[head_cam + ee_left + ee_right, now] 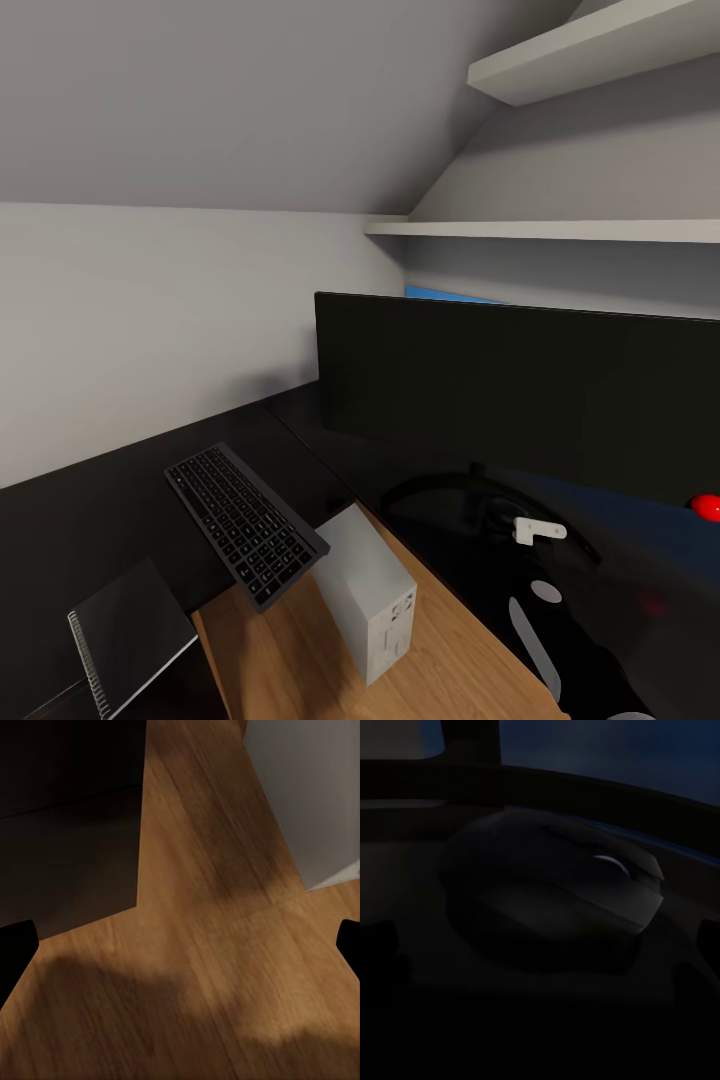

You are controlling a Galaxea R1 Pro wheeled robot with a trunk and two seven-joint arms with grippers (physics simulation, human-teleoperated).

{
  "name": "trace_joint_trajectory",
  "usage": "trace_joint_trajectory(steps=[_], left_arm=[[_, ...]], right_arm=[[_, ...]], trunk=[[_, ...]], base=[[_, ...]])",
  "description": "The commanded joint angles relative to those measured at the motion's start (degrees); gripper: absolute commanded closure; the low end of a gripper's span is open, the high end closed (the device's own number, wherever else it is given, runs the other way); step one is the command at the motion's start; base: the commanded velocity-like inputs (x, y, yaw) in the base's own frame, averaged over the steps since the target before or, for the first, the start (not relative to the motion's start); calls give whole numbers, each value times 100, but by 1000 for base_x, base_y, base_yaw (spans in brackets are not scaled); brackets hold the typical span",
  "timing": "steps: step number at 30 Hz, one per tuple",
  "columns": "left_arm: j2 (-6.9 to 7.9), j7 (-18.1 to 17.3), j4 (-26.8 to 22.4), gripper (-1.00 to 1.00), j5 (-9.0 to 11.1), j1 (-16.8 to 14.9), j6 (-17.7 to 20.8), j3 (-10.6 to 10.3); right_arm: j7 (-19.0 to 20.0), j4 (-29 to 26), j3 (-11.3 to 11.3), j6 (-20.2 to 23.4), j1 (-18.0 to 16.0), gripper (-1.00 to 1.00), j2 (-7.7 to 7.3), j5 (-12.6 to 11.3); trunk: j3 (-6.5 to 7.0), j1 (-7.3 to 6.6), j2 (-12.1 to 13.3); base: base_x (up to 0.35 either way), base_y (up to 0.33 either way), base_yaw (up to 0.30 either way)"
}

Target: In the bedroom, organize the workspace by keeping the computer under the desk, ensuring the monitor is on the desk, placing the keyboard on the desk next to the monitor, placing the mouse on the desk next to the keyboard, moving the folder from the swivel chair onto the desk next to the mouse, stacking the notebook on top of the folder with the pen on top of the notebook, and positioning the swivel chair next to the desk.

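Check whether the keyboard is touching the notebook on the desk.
Apart. The head view shows a strip of bare black desk between the keyboard and the notebook, so their edges do not meet.

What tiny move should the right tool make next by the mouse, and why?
Probably ease the right tool forward and close on the mouse. In the right wrist view the mouse lies just ahead, between the spread fingers, and it is not yet gripped.

Black monitor (520, 385) with red dot (708, 506), black keyboard (245, 523), black desk (90, 510), dark grey notebook (135, 630), light grey computer (370, 590), wood-grain brown floor (217, 967), white shelves (590, 45).
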Motion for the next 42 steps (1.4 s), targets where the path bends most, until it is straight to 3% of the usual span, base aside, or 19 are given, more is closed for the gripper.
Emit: trace_joint_trajectory(steps=[1,42], left_arm=[[0,-31,9,-100,60,-5,-19,-29],[1,-39,14,-100,57,-5,-19,-29]], right_arm=[[-49,-6,33,9,-3,-100,-9,-51],[-42,-6,34,9,-3,-100,-10,-51]], trunk=[[-6,-1,-3],[-6,-1,-3]], base=[[1,0,0],[12,-13,0]])
